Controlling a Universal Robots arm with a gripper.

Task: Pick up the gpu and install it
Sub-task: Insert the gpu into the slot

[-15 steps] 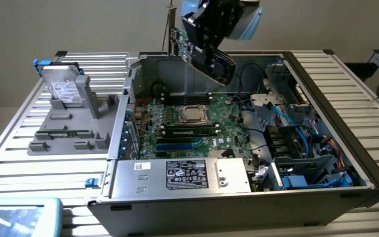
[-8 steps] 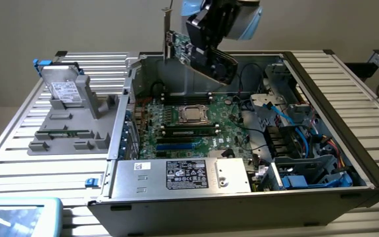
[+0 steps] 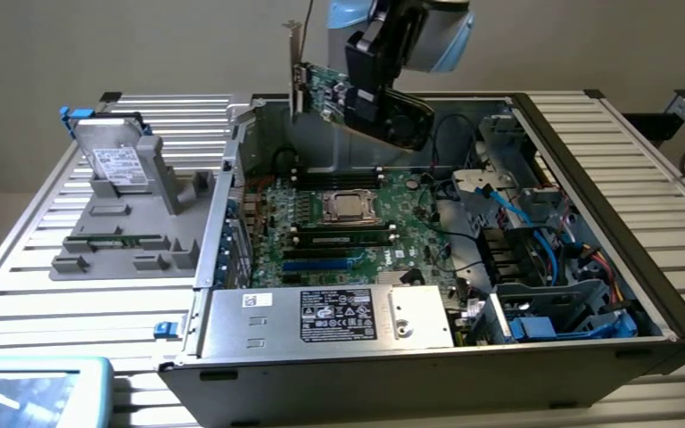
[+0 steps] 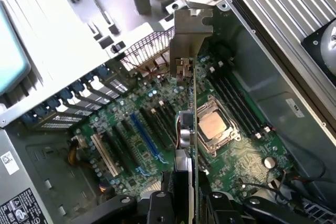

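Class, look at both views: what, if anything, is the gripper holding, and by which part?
The gripper holds the gpu, clamped across its faces around the middle of its length.

The gpu (image 3: 322, 89) shows a green board with a silver bracket (image 4: 191, 30). The gripper (image 3: 373, 102) is black, the arm (image 3: 444, 31) pale blue. The motherboard (image 3: 342, 227) is green, with one blue slot (image 3: 318, 265) among black ones. The case (image 3: 438, 388) is black. The power supply (image 3: 420, 316) is silver, its label (image 3: 336, 314) black and white. The drive (image 3: 111, 134) is grey with a white sticker (image 3: 114, 165). The table (image 3: 21, 303) is silver, striped with ribs. Cables (image 3: 519, 209) are blue, black, red and yellow.
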